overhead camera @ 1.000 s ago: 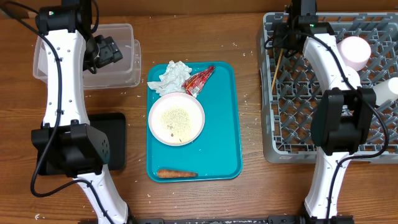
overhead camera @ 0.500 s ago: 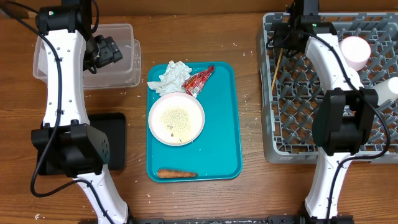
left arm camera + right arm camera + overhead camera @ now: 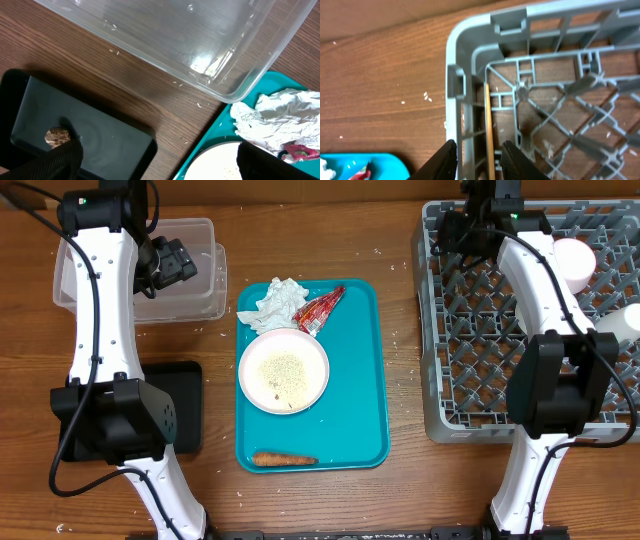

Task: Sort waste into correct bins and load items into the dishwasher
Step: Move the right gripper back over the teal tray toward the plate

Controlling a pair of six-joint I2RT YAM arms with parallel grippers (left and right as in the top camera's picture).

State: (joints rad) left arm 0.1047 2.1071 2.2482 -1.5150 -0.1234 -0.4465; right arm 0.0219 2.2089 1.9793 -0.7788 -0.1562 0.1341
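My left end effector (image 3: pixel 160 156) hangs fully spread and empty over the clear tub (image 3: pixel 210 45) at far left. My right end effector (image 3: pixel 480 156), jaws partly apart, straddles the dish rack (image 3: pixel 452 55) at its far-left wall and a thin wooden stick (image 3: pixel 488 120), gripping nothing. The plate (image 3: pixel 246 375) of rice (image 3: pixel 282 370) sits on the teal tray (image 3: pixel 355 400). The brown lump (image 3: pixel 56 137) lies in the black tray (image 3: pixel 100 130).

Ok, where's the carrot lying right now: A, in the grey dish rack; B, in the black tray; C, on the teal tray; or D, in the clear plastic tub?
C: the carrot lies on the teal tray, by the tray's edge nearest the arm bases.
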